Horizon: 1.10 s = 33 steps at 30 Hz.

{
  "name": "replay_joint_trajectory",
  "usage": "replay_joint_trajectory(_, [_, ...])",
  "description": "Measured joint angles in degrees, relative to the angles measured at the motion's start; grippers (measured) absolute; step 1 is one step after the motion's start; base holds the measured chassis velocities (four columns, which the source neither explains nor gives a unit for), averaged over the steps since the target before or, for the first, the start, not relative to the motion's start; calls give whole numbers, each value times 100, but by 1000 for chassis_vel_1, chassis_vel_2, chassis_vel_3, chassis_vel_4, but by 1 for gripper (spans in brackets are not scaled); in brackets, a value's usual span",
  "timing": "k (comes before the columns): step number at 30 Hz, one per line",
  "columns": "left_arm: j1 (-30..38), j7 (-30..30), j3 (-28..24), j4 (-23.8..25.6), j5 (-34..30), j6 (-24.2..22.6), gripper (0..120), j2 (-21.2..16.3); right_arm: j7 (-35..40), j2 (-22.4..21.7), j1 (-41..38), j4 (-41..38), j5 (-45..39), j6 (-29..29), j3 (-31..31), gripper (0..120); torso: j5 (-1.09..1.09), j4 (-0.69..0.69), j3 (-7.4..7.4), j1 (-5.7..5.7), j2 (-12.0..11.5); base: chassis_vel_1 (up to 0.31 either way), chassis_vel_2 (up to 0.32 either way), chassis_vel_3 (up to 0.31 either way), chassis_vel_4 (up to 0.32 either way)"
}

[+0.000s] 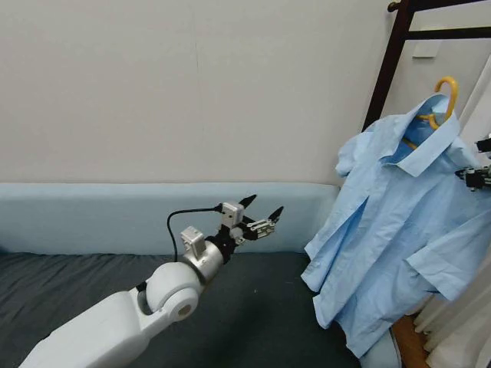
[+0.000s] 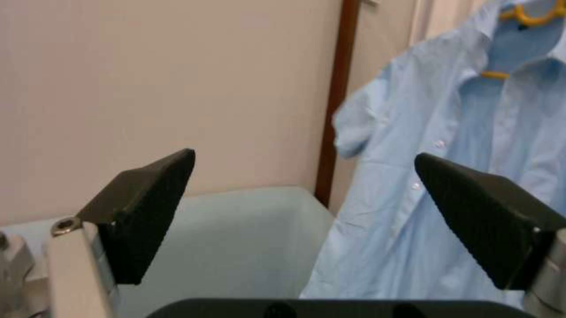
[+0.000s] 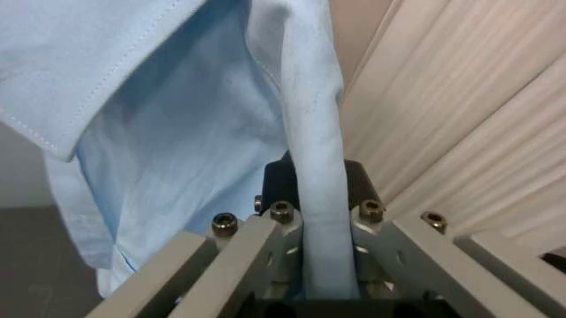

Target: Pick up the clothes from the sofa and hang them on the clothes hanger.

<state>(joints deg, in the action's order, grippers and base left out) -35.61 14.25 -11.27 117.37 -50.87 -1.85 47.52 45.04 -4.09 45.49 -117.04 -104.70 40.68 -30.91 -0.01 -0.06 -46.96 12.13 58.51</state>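
Head view. The left gripper (image 1: 258, 215) hovers above the dark seat of the sofa (image 1: 115, 218), fingers spread wide and holding nothing. The pale blue shirt (image 1: 391, 253) hangs at the right on a yellow hanger (image 1: 446, 93), just beside the dark wooden rack (image 1: 390, 65). The hook sits below the rack's crossbar and touches nothing I can make out. The right gripper (image 1: 476, 175) is at the shirt's shoulder, mostly cut off by the frame edge, so its grip is unreadable here.

- Risk, as I judge it: the hook is free, so the load depends on the grip. A sway could tip the hanger and let the shirt slide off one shoulder.

Left wrist view. The black fingers (image 2: 146, 212) stand far apart with nothing between them. Beyond them are the shirt, the hanger's yellow top and the rack post. The crossbar is out of frame, so how far the hook sits from the bar can't be gauged.

Right wrist view. The right gripper is closed on a narrow fold of shirt cloth running up out of the jaws (cloth only, no yellow plastic visible). A pale curtain (image 3: 460, 132) lies close behind.

- Risk: thin fabric may creep through the pinch, or the hem may snag the curtain.
- Whether the hanger wire lies inside that fold is hidden.
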Motion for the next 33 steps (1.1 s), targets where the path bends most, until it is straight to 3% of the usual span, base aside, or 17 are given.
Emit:
replay_joint_trajectory(4, [-954, 63, 847, 217, 100, -76, 100, 101, -800, 497, -48, 496, 1091, -211, 337, 1, -1, -1, 0, 0, 0, 0, 0, 0, 0])
replay_joint_trajectory(6, [-1133, 74, 936, 255, 155, -76, 100, 116, -915, 651, -113, 567, 1348, -239, 477, 1, -2, -2, 1, 0, 0, 0, 0, 0, 0])
replay_joint_trajectory(10, [-1968, 53, 1190, 500, 508, -62, 100, 211, -1414, 1717, -366, 1188, 2982, -453, 1346, 1, 3, 2, -1, 0, 0, 0, 0, 0, 0])
replay_joint_trajectory(14, [-2152, 62, 1248, 528, 586, -57, 100, 296, -1478, 2077, -591, 1553, 3557, -511, 1607, 1, 2, -2, 0, 0, 0, 0, 0, 0, 0])
replay_joint_trajectory(16, [-2225, 74, 1259, 532, 639, -57, 100, 328, -1507, 2224, -1000, 1754, 4000, -511, 2040, 1, 1, -4, 0, 0, 0, 0, 0, 0, 0])
replay_joint_trajectory(17, [-2225, 74, 1259, 532, 639, -57, 100, 328, -1507, 2224, -1000, 1754, 4000, -511, 2040, 1, 1, -4, 0, 0, 0, 0, 0, 0, 0])
replay_joint_trajectory(21, [-2337, 79, 1303, 526, 708, -55, 100, 395, -1406, 2648, -2747, 2256, 4324, -192, 3573, 1, 2, 1, -1, 1, 0, 0, 0, 0, 0])
replay_joint_trajectory(22, [-2337, 79, 1303, 526, 708, -55, 100, 395, -1406, 2648, -2747, 2256, 4324, -192, 3573, 1, 2, 1, -1, 1, 0, 0, 0, 0, 0])
replay_joint_trajectory(23, [-2374, 80, 1323, 529, 721, -54, 100, 407, -1342, 2756, -3250, 2362, 4296, -104, 3962, 1, -1, 4, -1, 1, 0, 0, 0, 0, 0])
replay_joint_trajectory(27, [-2502, 82, 1392, 567, 766, -43, 100, 408, -1170, 2960, -4158, 2519, 4089, 46, 4639, 1, 0, 3, -2, 2, 0, 0, 0, 0, 0])
replay_joint_trajectory(30, [-2718, 84, 1474, 635, 851, -25, 100, 403, -881, 3233, -5582, 2862, 3580, 124, 5640, 1, -4, -2, 0, 1, 0, 0, 0, 0, 0])
replay_joint_trajectory(33, [-2806, 80, 1517, 678, 884, -1, 100, 367, -729, 3386, -6309, 3073, 3198, 132, 6220, 1, -3, -1, 0, 1, 0, 0, 0, 0, 0])
